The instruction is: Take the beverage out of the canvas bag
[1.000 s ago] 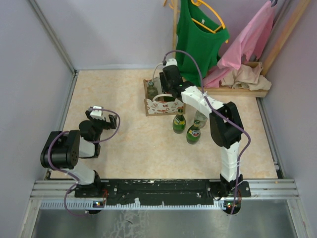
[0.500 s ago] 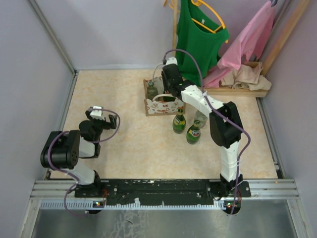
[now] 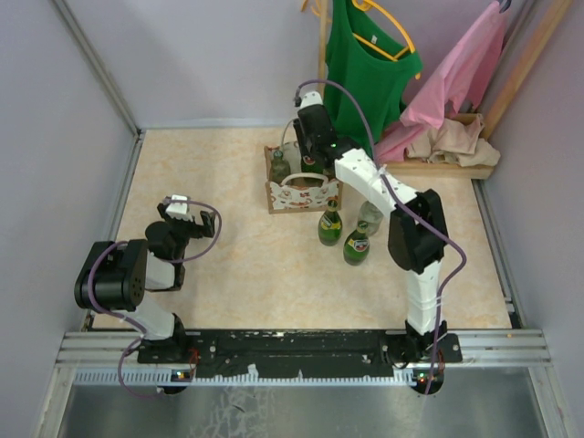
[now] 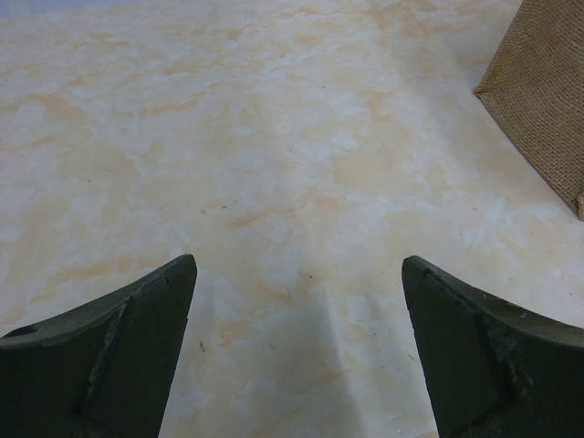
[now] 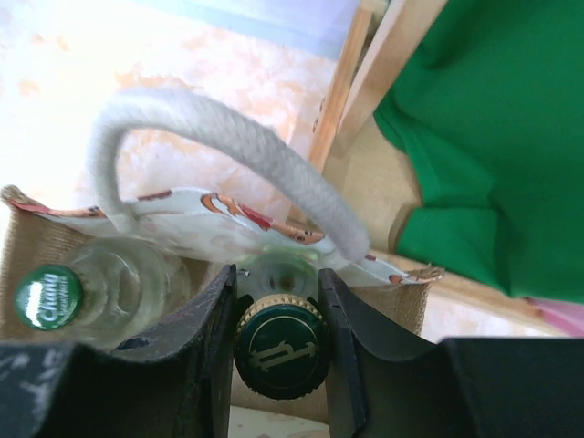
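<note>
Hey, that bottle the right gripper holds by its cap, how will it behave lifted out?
The bottle looks like glass, so probably heavy for its size and breakable if dropped. The right gripper pinches only the narrow cap, so it may swing or slip. The soft handle of the bag arches close by and could snag.

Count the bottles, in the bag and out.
5. Two in the canvas bag: a clear green-capped bottle and a dark-capped bottle clamped by the right jaws. Three stand outside: two green bottles, one clear bottle. More may hide inside.
</note>
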You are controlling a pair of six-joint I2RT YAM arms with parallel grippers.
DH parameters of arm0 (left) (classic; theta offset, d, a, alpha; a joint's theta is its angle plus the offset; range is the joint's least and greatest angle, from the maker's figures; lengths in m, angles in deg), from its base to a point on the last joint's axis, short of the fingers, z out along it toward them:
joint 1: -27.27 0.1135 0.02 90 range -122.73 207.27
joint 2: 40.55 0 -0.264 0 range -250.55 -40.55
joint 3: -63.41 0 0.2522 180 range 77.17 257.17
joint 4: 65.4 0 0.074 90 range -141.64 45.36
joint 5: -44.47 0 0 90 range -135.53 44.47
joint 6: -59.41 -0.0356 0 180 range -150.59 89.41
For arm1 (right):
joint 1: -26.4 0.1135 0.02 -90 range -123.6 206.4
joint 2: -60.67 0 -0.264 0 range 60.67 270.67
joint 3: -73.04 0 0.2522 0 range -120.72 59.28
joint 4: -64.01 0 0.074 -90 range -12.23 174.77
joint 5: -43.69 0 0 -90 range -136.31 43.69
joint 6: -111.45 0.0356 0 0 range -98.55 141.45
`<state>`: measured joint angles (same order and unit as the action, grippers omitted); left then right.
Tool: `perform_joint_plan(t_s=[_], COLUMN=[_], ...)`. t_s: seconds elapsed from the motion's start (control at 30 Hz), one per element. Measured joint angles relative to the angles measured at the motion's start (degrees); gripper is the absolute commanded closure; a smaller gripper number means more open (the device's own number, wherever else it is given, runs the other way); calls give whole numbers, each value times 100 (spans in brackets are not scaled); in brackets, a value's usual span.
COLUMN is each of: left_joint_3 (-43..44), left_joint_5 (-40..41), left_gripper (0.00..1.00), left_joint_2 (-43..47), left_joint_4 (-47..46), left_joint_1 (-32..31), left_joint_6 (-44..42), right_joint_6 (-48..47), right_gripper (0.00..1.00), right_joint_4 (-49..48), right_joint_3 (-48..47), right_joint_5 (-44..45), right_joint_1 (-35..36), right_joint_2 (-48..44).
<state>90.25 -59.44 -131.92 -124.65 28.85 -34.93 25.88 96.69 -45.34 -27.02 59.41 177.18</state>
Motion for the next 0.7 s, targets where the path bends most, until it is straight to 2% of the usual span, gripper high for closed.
perform_joint_plan(t_s=[0.27, 0.53, 0.7], left_joint_3=[0, 0, 0], left_joint_5=[2, 0, 0], left_gripper=[0, 0, 0], left_joint_2=[0, 0, 0], left_joint_4=[0, 0, 2], left_joint_1=[0, 0, 0], left_joint_6=[0, 0, -2], right_joint_6=[-435, -745, -697], right_gripper=[100, 100, 100], right_joint_4=[-52, -487, -721], right_joint_3=[-52, 450, 804], right_joint_5=[227, 354, 315], right_joint_1=[393, 1102, 1209], right_joint_2=[-529, -2131, -3141])
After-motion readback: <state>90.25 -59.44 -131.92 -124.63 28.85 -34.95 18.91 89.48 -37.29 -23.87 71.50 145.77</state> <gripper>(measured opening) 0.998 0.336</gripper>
